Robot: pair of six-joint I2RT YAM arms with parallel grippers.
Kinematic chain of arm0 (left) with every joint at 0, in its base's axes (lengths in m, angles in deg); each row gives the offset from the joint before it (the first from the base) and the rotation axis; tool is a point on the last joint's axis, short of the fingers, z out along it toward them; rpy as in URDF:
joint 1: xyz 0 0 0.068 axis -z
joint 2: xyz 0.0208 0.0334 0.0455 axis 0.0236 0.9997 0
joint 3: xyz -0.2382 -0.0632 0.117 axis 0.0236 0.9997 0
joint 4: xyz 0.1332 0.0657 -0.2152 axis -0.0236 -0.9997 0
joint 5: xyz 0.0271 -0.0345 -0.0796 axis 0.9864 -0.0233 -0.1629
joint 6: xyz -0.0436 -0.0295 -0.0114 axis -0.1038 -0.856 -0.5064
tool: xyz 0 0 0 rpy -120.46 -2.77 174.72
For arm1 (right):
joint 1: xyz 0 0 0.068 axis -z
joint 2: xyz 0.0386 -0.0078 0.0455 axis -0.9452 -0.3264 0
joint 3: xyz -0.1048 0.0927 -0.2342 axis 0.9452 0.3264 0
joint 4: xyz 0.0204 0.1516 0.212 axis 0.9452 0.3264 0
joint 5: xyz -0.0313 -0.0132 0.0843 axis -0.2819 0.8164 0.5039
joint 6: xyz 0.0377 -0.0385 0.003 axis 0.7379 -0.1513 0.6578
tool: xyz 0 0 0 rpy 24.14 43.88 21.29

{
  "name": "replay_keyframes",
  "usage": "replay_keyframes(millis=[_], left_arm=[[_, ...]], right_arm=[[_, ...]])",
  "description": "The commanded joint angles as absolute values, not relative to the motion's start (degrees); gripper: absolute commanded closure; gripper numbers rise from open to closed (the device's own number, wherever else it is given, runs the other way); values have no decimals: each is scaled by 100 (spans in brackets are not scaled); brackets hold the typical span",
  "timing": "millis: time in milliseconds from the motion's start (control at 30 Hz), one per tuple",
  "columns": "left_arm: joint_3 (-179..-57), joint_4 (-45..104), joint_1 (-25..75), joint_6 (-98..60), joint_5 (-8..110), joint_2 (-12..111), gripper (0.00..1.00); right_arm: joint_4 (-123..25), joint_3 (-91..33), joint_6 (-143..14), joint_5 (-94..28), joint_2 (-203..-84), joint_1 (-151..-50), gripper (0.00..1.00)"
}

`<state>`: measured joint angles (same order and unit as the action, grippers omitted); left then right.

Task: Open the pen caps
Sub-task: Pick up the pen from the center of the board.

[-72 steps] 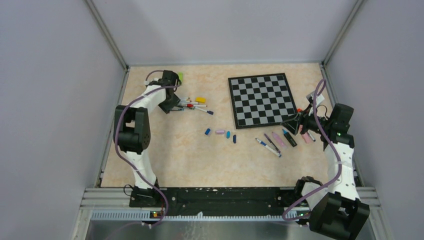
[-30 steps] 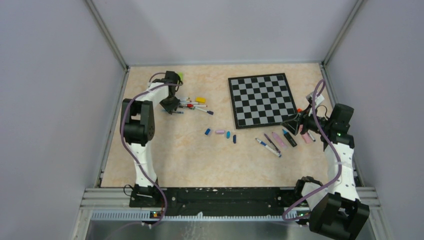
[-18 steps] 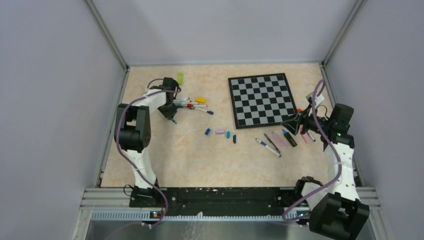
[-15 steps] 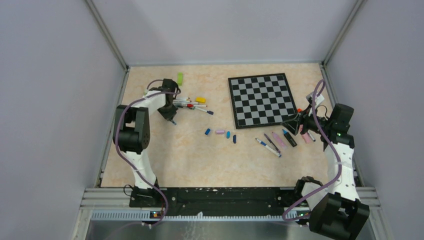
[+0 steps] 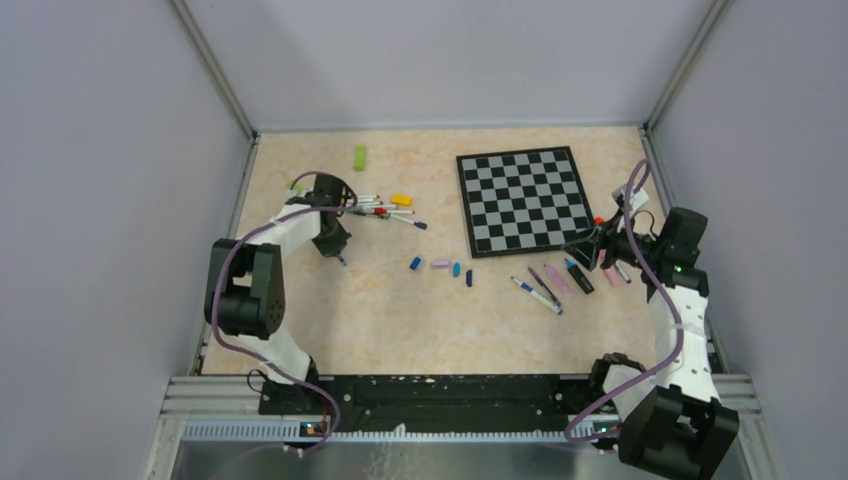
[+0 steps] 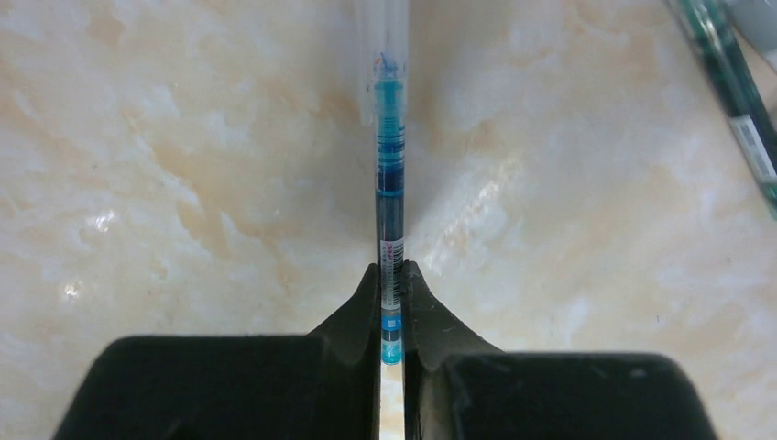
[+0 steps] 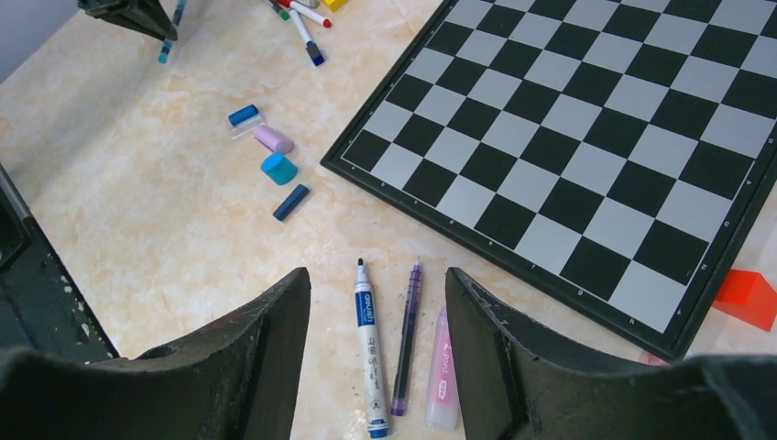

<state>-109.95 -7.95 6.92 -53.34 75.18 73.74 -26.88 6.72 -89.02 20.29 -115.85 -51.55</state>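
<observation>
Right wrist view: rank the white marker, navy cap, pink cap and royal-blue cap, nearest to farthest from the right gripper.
1. White marker pen with blue label: between the fingers of the right gripper.
2. Navy pen cap: ahead, left.
3. Pink pen cap: farther left.
4. Royal-blue pen cap: farthest, upper left.

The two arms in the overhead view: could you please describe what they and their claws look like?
The left arm and right arm have white links, bulky black joint housings and a purple cable looped along each. The left claw and right claw are matte black with two wedge-shaped fingers.
</observation>
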Motion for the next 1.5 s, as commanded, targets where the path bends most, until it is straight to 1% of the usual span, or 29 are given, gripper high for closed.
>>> replay_keyframes(millis=[0,33,133,200,300,367,433,533,700,833,933,1000,1100,1333,1400,1467], left_arm=[[-10384,-99,673,-4832,6837,6204,98],[-10199,61,673,-4755,6656,5949,100],[-9593,506,681,-4629,6022,5181,100],[-9119,883,682,-4596,5370,4596,100],[-8116,2014,697,-4668,4266,3522,100],[-7552,3028,720,-4883,3534,2821,100],[-6889,3997,758,-5285,3057,2233,100],[-6168,5053,832,-5743,2718,1572,100],[-5827,5964,1130,-6030,2677,1061,100],[-5827,6651,1747,-6092,2989,1142,100],[-5916,7198,2616,-5900,3596,1467,100],[-6002,7559,3240,-5742,4027,1773,100],[-6164,8046,3932,-5583,4442,2367,100],[-6710,8795,5061,-5204,5221,3832,100],[-6875,8973,5313,-5125,5430,4244,100],[-7037,9084,5529,-5064,5654,4608,100]], right_arm=[[-2711,579,-9063,2189,-11484,-5148,45],[-2702,588,-9076,2236,-11491,-5146,45],[-2685,646,-9135,2487,-11498,-5144,45],[-2656,696,-9221,2722,-11495,-5146,45],[-2686,795,-9276,3204,-11501,-5153,45],[-2700,837,-9288,3456,-11493,-5158,45],[-2717,858,-9283,3663,-11501,-5214,45],[-2706,835,-9281,3744,-11519,-5420,45],[-2276,613,-9693,3632,-11694,-6008,45],[-1889,349,-9910,3386,-11859,-6762,45],[-1947,242,-9668,3516,-11965,-7042,45],[-2272,299,-9220,3705,-11986,-7187,45],[-3380,607,-8034,3896,-11893,-7286,44],[-6794,1523,-4828,3751,-11812,-7297,40],[-7385,1711,-4148,3521,-11852,-7335,40],[-7455,1763,-3711,3212,-11875,-7399,39]])
